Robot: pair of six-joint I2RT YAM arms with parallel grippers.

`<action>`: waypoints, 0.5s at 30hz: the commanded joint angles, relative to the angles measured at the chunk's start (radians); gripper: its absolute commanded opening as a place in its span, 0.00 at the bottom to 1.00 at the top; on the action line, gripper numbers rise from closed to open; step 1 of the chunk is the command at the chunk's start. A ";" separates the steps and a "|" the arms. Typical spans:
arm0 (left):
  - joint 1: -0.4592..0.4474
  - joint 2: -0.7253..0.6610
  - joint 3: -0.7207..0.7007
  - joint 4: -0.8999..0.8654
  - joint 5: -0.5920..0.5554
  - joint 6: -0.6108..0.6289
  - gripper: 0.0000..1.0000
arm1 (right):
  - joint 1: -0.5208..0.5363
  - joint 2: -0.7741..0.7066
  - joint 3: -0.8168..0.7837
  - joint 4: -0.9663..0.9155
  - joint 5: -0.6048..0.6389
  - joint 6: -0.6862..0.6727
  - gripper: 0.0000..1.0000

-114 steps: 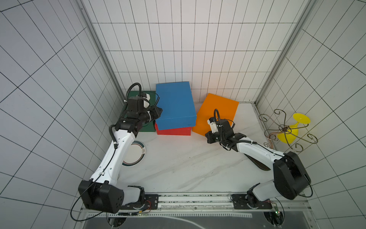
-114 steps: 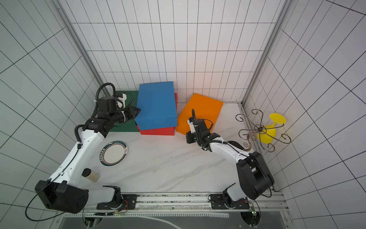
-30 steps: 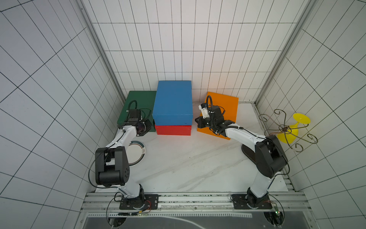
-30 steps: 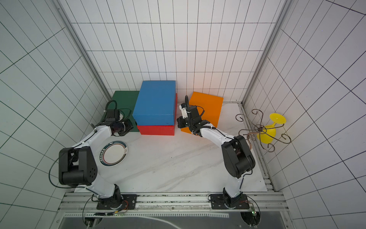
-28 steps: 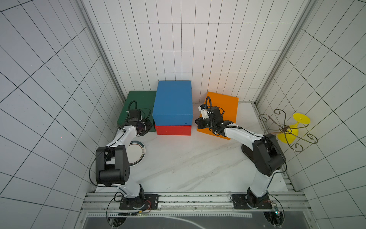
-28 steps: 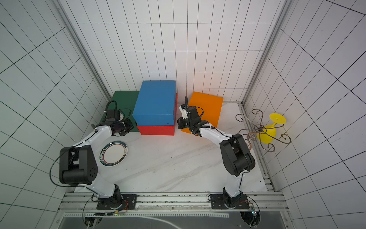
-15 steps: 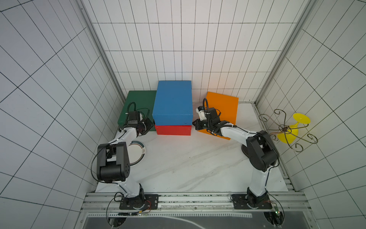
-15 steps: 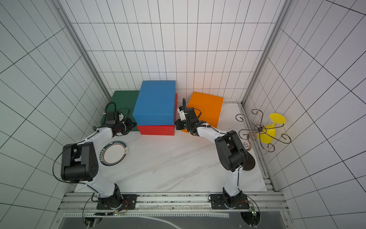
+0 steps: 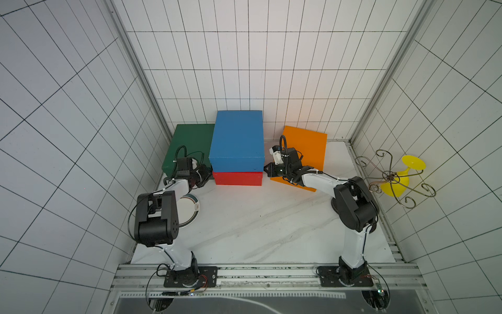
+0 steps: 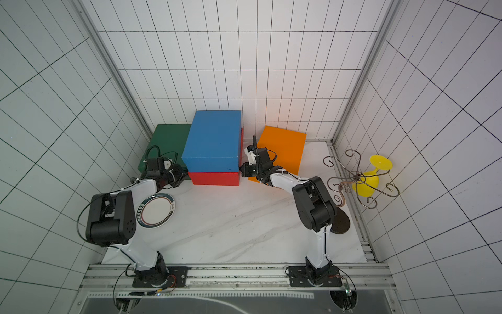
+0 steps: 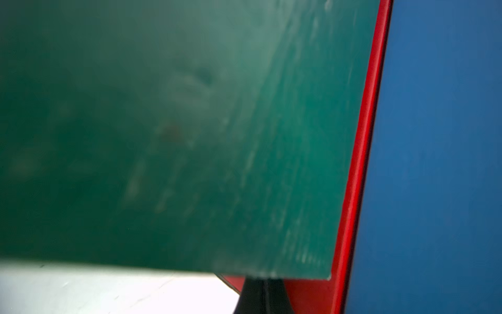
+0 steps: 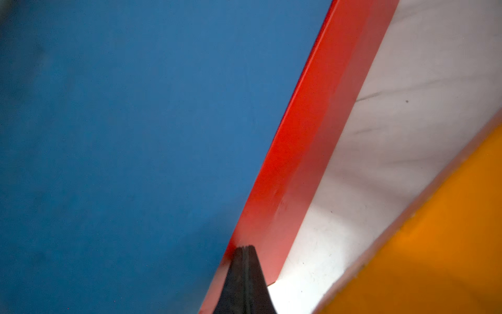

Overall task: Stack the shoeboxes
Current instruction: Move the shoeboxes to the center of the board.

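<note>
In both top views the blue shoebox (image 9: 236,141) sits squarely on the red shoebox (image 9: 237,178) at the back of the table (image 9: 258,225). The green shoebox (image 9: 187,141) lies just beside them by the left wall, and the orange shoebox (image 9: 307,146) lies near on the other side, skewed. The left end effector (image 9: 208,174) and right end effector (image 9: 266,169) flank the red shoebox's front corners, both clenched on nothing.

In the left wrist view the shut tips point at the red shoebox beside the green shoebox's corner; contact cannot be told.

In the right wrist view the closed tips appear to touch the red side wall just under the blue edge.

The boxes look light, stiff and smooth, and too wide for one end effector. Pressing opposite side walls between both arms seems the likely hold.
</note>
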 commanded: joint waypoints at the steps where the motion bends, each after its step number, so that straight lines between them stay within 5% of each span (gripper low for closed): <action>1: -0.018 -0.035 -0.040 0.076 0.085 -0.039 0.00 | 0.016 -0.020 -0.018 0.110 -0.091 0.051 0.00; 15: -0.033 -0.196 -0.171 0.055 0.114 -0.033 0.00 | 0.074 -0.149 -0.194 0.132 -0.068 0.084 0.00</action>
